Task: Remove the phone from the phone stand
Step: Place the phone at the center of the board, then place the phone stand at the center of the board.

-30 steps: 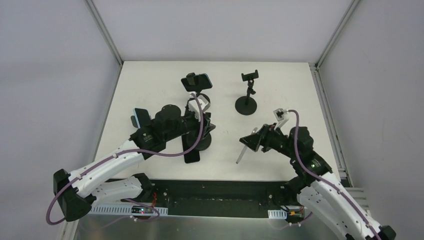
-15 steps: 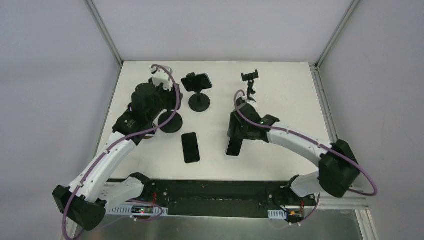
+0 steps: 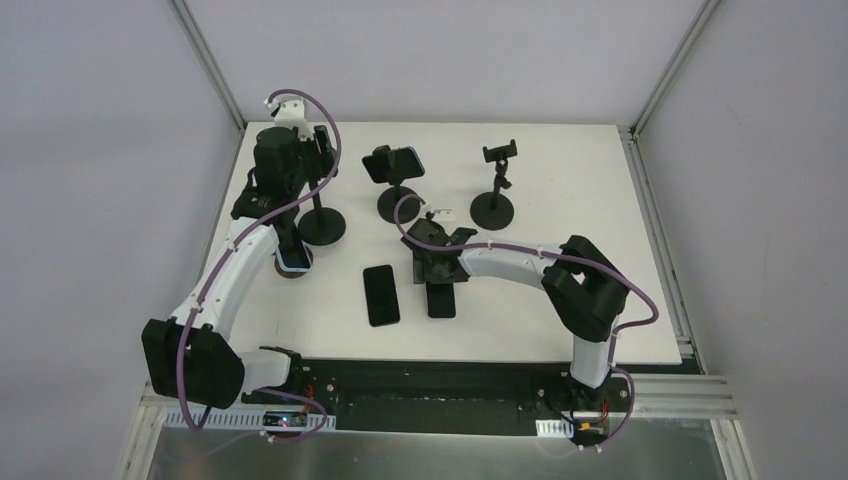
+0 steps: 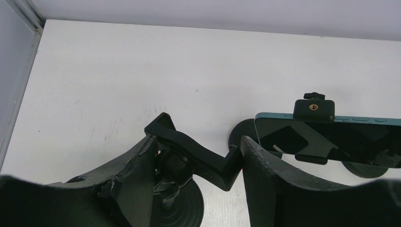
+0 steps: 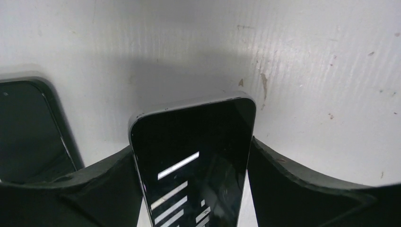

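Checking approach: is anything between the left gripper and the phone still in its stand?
Yes: the left gripper is shut on the empty stand's clamp; the mounted phone stands just beside it, nothing else between.

Table (image 3: 580, 180): white top, metal rails along its left and right edges. Three black round-based stands are upright on the far half, spaced apart in a row: left stand (image 3: 322, 228), middle stand (image 3: 398, 207), right stand (image 3: 493, 211). On the near half a dark phone (image 3: 380, 295) lies flat, screen up. Just right of it is a second phone (image 3: 441, 300), far end hidden under an arm; full contact with the table not confirmed. A blue-edged phone (image 3: 295, 263) sits near the left stand, partly hidden.
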Controlling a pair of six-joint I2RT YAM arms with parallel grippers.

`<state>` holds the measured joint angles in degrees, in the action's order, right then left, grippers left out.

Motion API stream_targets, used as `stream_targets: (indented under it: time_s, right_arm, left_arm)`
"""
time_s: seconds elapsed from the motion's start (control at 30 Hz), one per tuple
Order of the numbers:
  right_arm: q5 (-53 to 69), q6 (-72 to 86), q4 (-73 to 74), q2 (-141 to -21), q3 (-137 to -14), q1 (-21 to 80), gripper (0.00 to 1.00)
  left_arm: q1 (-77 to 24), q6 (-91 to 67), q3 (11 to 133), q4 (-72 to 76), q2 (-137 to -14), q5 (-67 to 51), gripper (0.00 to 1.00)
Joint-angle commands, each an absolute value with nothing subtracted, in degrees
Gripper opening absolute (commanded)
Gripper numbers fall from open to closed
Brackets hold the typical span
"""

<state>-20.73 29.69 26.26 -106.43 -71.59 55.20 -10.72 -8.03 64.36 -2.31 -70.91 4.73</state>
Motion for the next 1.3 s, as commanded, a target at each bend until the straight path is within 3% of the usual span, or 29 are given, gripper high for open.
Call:
stream_targets:
  time_s: [0.0, 0.07, 0.4, 0.93, 1.07, 1.17, 1.27]
  right_arm:
    - [-21.6, 31.1, 26.8, -107.2, -73.9, 56.3, 0.50]
    - [-21.5, 30.9, 27.6, -106.9, -74.0, 56.6, 0.64]
    - [-22.1, 30.2, 28.7, -97.4, -69.0, 56.9, 0.97]
    - [-26.0, 32.6, 30.5, -75.9, -59.5, 58.0, 0.99]
    - [-27.3, 33.8, 31.5, -72.2, -56.8, 57.9, 0.99]
    - [-27.5, 34.7, 31.8, -68.8, -54.6, 58.0, 1.00]
    - [-28.0, 35.1, 31.9, -65.9, -52.7, 58.0, 0.99]
  left_arm:
    - [-9.5, -7.7, 67.2, 4.8, -73.5, 2.5, 0.00]
    - [-9.5, -7.7, 67.9, 5.5, -75.3, 0.5, 0.00]
    - [-9.2, -8.3, 71.6, 8.6, -81.7, -4.1, 0.00]
    - [-8.4, -6.7, 77.1, 8.7, -87.7, -5.3, 0.00]
    - [-8.4, -5.7, 76.6, 8.6, -89.9, -7.7, 0.27]
    - [-8.4, -5.8, 75.8, 8.6, -90.5, -10.1, 0.56]
    - [-8.3, -6.4, 74.4, 8.6, -90.0, -9.9, 0.73]
